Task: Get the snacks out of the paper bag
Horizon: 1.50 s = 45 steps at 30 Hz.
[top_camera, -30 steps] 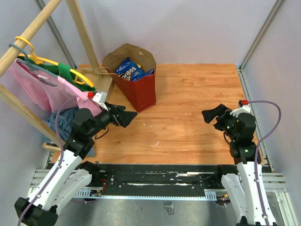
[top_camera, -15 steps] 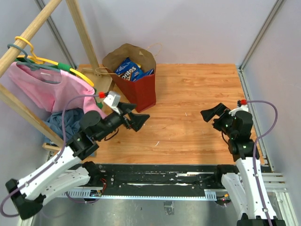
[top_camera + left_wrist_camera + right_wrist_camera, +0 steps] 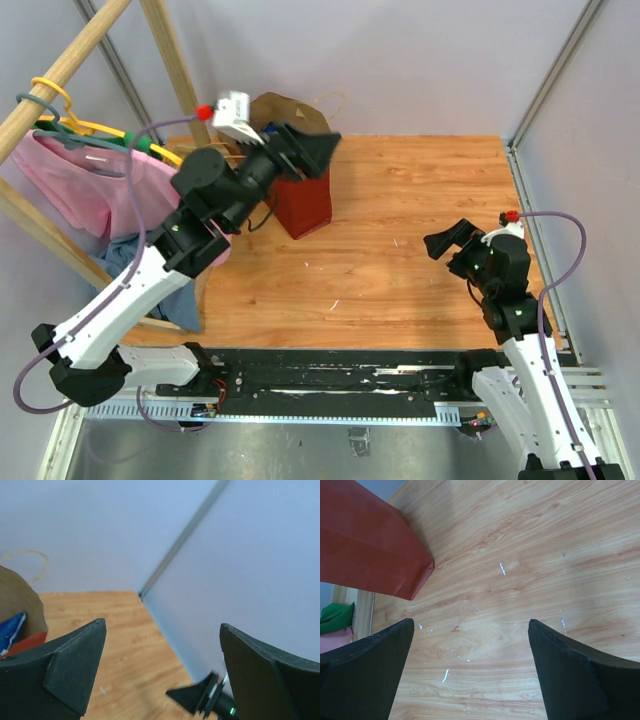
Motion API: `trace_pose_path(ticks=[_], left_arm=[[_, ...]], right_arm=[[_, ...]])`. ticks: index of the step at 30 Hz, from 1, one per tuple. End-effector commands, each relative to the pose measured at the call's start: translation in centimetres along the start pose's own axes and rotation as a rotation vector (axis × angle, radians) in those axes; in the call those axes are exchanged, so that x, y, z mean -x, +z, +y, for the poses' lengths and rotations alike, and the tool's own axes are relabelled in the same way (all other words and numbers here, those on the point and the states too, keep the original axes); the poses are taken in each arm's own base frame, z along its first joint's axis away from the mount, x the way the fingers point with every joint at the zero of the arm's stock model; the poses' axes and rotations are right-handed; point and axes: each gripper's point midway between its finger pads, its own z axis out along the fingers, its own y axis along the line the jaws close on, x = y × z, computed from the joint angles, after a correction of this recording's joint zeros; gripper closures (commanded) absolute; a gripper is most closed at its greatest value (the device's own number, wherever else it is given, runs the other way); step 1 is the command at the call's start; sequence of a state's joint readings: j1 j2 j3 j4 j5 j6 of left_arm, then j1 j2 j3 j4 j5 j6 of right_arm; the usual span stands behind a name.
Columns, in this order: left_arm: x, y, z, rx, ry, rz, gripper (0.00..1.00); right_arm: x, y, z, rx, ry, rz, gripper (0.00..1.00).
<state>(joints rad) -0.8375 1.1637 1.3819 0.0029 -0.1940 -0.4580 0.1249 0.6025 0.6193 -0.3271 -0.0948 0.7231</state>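
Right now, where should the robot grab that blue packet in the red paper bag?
By its upper edge, from above through the open mouth. The paper bag stands upright, walled all round, and the blue packet shows just inside its rim. The open left gripper is probably nearest.

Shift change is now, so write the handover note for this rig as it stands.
Left gripper: open, empty, high up in front and to the right of the tall red paper bag with brown kraft inside.
Right gripper: open, empty, over the bare wooden table on the right, apart from the bag.
Snacks: a blue glossy packet shows inside the bag; any others are hidden.
Done: nothing; no packet lies on the table in view.
Left: reach in, lift out every packet, set them on the table.
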Motion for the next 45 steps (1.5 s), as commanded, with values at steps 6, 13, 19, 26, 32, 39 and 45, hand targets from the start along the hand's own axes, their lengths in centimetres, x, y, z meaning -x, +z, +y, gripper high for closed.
trace_pose_path(ticks=[6, 13, 19, 26, 32, 39, 45], left_arm=[[15.9, -7.7, 5.4, 0.564, -0.128, -0.401, 0.00], [23.5, -18.7, 9.6, 1.036, -0.031, -0.615, 0.00], [21.9, -27.3, 12.5, 1.264, -0.155, -0.628, 0.00], [20.1, -28.1, 13.6, 1.335, -0.073, -0.583, 0.00], [18.9, -25.5, 13.7, 1.371, 0.023, -0.541, 0.00], [16.0, -23.0, 15.2, 1.449, 0.122, -0.491, 0.00], [14.9, -22.9, 17.9, 1.558, 0.163, -0.473, 0.00]], right_arm=[[0.0, 0.6, 0.2, -0.004, -0.021, 0.005, 0.02], [0.3, 0.4, 0.2, -0.016, -0.045, -0.001, 0.01], [-0.6, 0.6, -0.4, -0.032, -0.045, 0.026, 0.01], [-1.2, 0.6, -0.5, -0.026, -0.060, 0.043, 0.01], [-1.1, 0.4, -0.5, -0.021, -0.069, 0.033, 0.01], [-1.5, 0.2, -0.8, -0.021, -0.075, 0.033, 0.01], [-1.7, 0.4, -0.8, -0.012, -0.090, 0.041, 0.02]])
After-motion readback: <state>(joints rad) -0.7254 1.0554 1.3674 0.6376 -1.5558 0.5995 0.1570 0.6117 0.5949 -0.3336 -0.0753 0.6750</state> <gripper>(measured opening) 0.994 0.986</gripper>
